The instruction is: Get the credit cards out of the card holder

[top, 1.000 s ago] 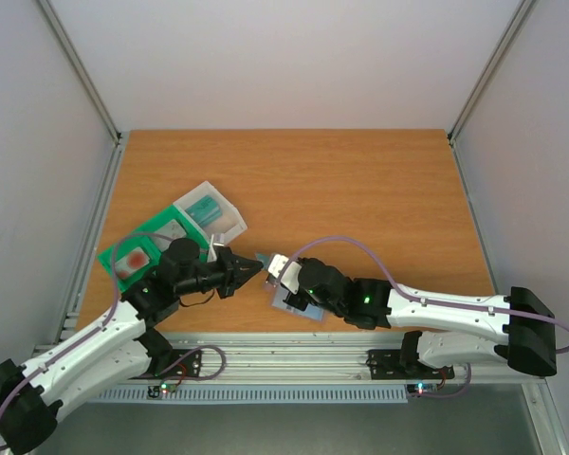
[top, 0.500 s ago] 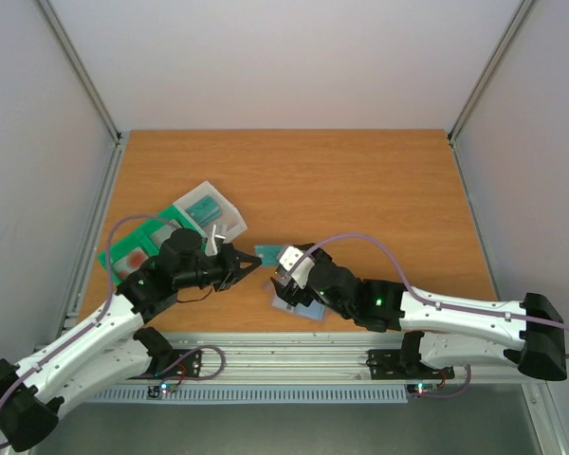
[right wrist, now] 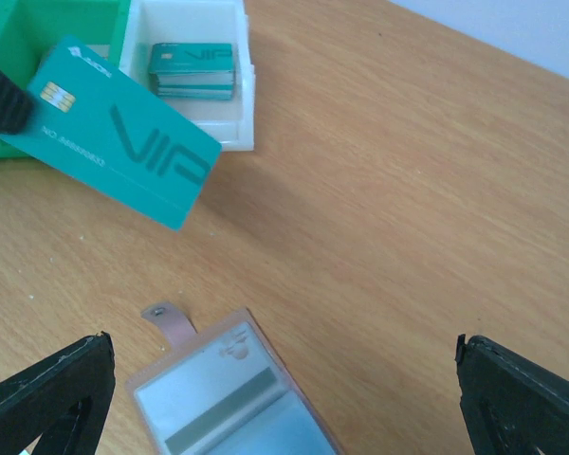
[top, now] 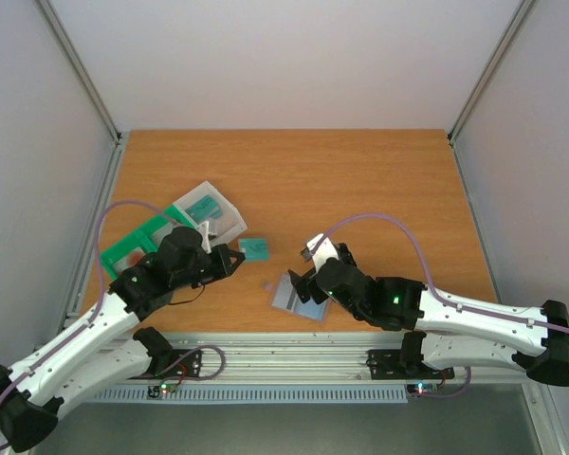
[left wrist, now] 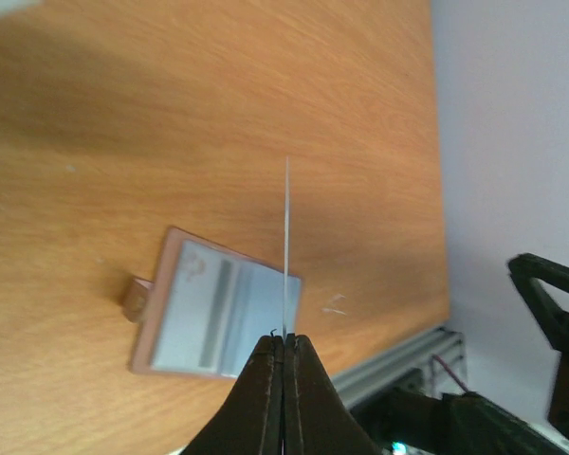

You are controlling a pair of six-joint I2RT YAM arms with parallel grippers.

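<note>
My left gripper (top: 239, 256) is shut on one teal credit card (top: 257, 248), held clear above the table; in the left wrist view the credit card (left wrist: 286, 246) shows edge-on, rising from the closed jaws (left wrist: 284, 339). The right wrist view shows the credit card's (right wrist: 114, 142) face marked "VIP". The pale-grey card holder (top: 298, 298) lies flat on the table near the front edge, its small tab (right wrist: 168, 321) pointing left. My right gripper (top: 304, 269) hangs open over the card holder (right wrist: 228, 398) with its fingers (right wrist: 47, 398) wide apart and touching nothing.
A clear box (top: 211, 212) with a stack of teal cards (right wrist: 192, 69) sits at the left, against a green compartment tray (top: 133, 252). The table's front rail (top: 294, 346) runs just in front of the card holder.
My right gripper has opened and pulled back to the right. My left gripper has drawn back to the left with the credit card, which is now away from the card holder.
</note>
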